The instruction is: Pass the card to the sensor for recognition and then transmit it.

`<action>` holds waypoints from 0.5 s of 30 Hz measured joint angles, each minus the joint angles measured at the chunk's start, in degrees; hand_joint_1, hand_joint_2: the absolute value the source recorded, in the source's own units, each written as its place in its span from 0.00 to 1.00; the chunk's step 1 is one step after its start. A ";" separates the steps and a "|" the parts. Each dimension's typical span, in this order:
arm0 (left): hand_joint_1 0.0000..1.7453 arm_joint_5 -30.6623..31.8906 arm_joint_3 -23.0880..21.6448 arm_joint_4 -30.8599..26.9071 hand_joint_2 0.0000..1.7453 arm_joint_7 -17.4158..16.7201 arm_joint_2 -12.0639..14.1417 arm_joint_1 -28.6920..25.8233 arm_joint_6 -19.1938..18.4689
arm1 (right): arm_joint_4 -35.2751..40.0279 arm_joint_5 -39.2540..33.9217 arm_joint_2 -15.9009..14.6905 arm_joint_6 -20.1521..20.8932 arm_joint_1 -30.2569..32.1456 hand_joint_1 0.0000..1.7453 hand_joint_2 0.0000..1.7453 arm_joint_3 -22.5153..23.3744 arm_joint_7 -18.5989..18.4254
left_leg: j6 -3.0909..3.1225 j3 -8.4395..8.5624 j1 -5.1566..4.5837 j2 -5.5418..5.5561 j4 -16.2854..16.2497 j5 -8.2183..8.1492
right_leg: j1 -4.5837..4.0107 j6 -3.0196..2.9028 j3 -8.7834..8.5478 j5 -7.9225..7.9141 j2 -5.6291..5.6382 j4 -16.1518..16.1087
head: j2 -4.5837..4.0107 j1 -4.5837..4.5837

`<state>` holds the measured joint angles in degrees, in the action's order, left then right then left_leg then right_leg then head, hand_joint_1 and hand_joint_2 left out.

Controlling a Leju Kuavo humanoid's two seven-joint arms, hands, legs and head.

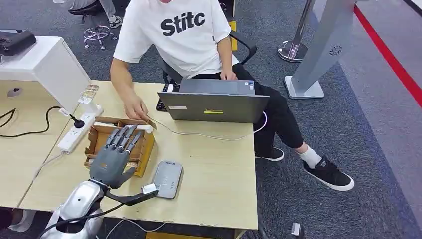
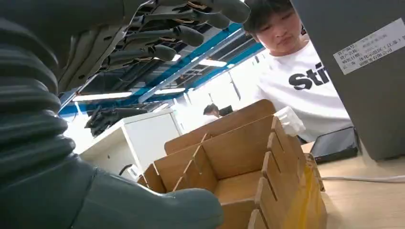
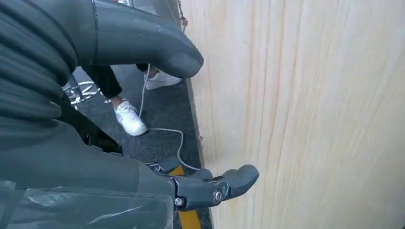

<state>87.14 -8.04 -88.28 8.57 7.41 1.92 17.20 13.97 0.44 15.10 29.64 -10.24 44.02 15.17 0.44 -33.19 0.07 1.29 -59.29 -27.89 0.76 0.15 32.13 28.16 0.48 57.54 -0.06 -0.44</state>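
My left hand (image 1: 114, 158) hovers over a wooden divider box (image 1: 145, 149) near the table's front left, fingers stretched forward and spread, nothing in them. In the left wrist view the fingers (image 2: 181, 36) reach above the box's slots (image 2: 239, 157). A white strip (image 1: 124, 125) lies along the box's far edge; I cannot tell whether it is a card. A grey sensor pad (image 1: 167, 179) lies flat just right of the box. My right hand (image 3: 143, 43) hangs beside a pale wooden panel (image 3: 305, 114), thumb and fingers apart, holding nothing.
A seated person in a white shirt (image 1: 179, 35) reaches a hand (image 1: 135, 108) to the box's far corner. A grey laptop (image 1: 214, 102) stands behind the sensor with a white cable (image 1: 199, 134). A power strip (image 1: 77, 132) and a white cabinet (image 1: 50, 62) are at the left.
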 joint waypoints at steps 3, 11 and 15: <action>0.00 0.26 -0.53 0.59 1.00 -0.18 0.15 -0.14 0.86 | 0.00 0.09 0.00 -0.13 -0.08 0.00 1.00 -0.24 0.00 | 0.00 -0.01 0.00 0.00 0.00 0.00 | 0.01 0.00 0.00 0.00 0.00 0.00 | 0.00 0.00; 0.00 0.77 -1.29 1.64 1.00 -0.70 0.61 -0.27 1.38 | 0.00 0.13 0.00 -0.13 -0.11 0.00 1.00 -0.74 0.00 | 0.00 -0.01 -0.01 0.00 -0.01 0.00 | 0.01 0.00 0.00 0.00 0.00 0.00 | 0.02 0.00; 0.00 1.31 -1.46 1.84 1.00 -1.29 0.79 -0.41 2.29 | 0.00 0.09 0.00 -0.13 -0.11 0.00 1.00 -1.03 0.00 | 0.00 -0.01 0.00 0.00 0.00 0.00 | 0.00 0.00 0.00 0.00 0.00 0.00 | 0.02 0.00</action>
<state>88.45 -9.51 -86.44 7.28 8.20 1.51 19.49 13.97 0.52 15.10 29.51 -10.35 42.99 15.17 0.44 -33.20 0.07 1.29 -59.30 -27.89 0.76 0.15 32.14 28.15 0.47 57.53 -0.04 -0.44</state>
